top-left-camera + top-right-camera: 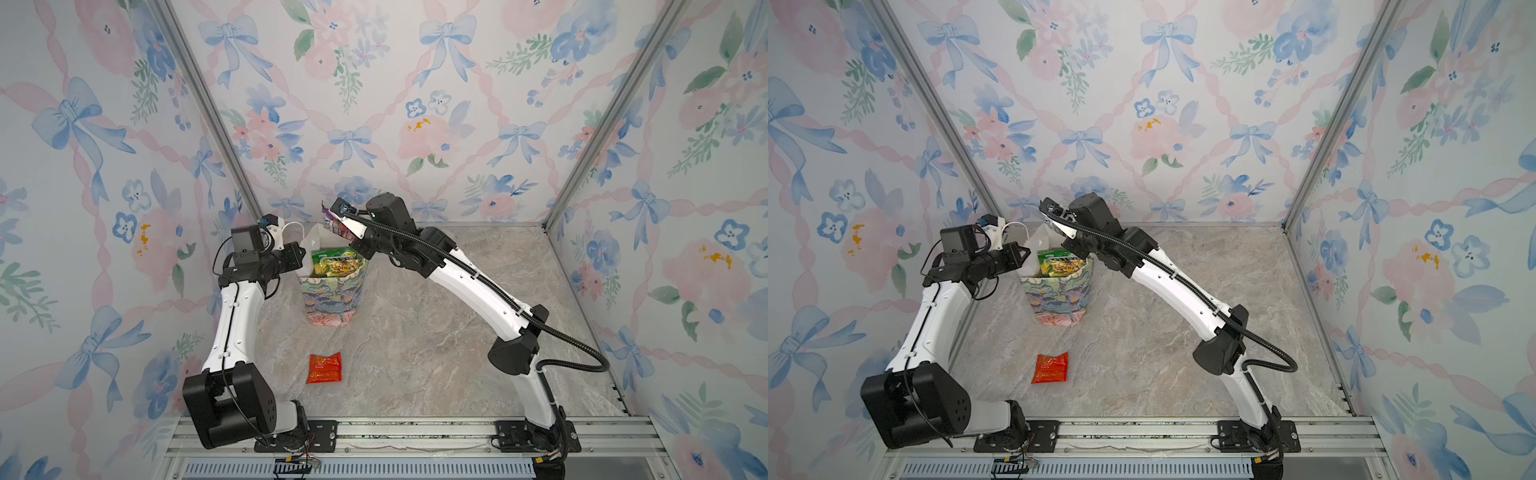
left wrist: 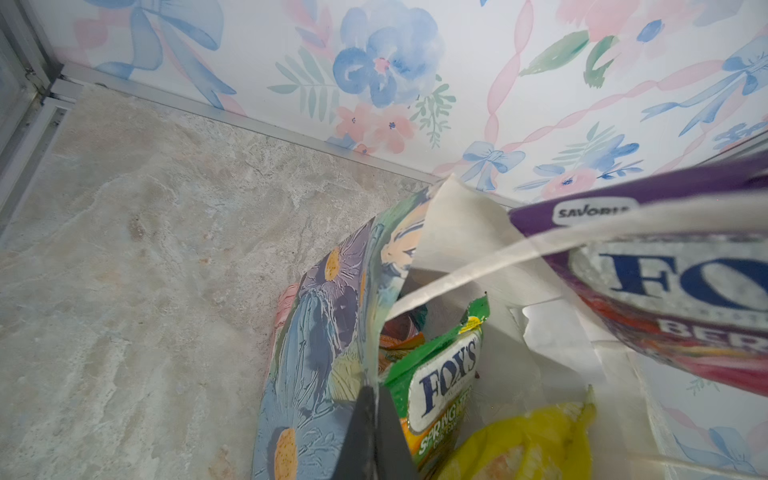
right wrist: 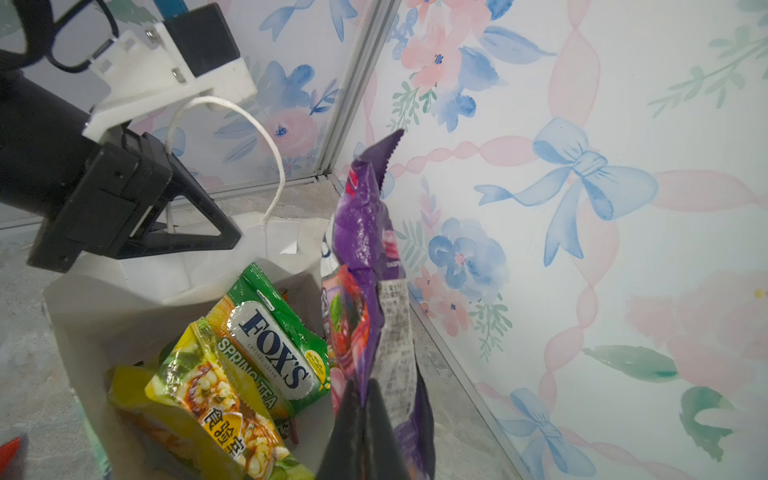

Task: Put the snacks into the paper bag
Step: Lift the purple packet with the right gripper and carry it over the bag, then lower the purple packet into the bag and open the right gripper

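Observation:
The flowered paper bag (image 1: 330, 301) (image 1: 1057, 301) stands upright near the back wall. My left gripper (image 1: 305, 259) (image 1: 1027, 251) (image 2: 372, 399) is shut on the bag's left rim (image 2: 376, 332), seen also in the right wrist view (image 3: 232, 239). A green FOX'S packet (image 2: 444, 378) (image 3: 274, 340) and yellow packets (image 2: 528, 444) (image 3: 212, 395) stick up inside the bag. My right gripper (image 1: 353, 243) (image 3: 365, 399) is shut on a purple FOX'S packet (image 1: 332, 224) (image 2: 673, 282) (image 3: 365, 232), held over the bag's far right corner. A red-orange packet (image 1: 324, 368) (image 1: 1050, 368) lies flat on the table in front.
The bag's white cord handle (image 3: 266, 137) loops up beside the left wrist camera mount. Flowered walls enclose the marble table (image 1: 436, 332) at the back and on both sides. The arm bases sit on a metal rail (image 1: 415, 432) at the front.

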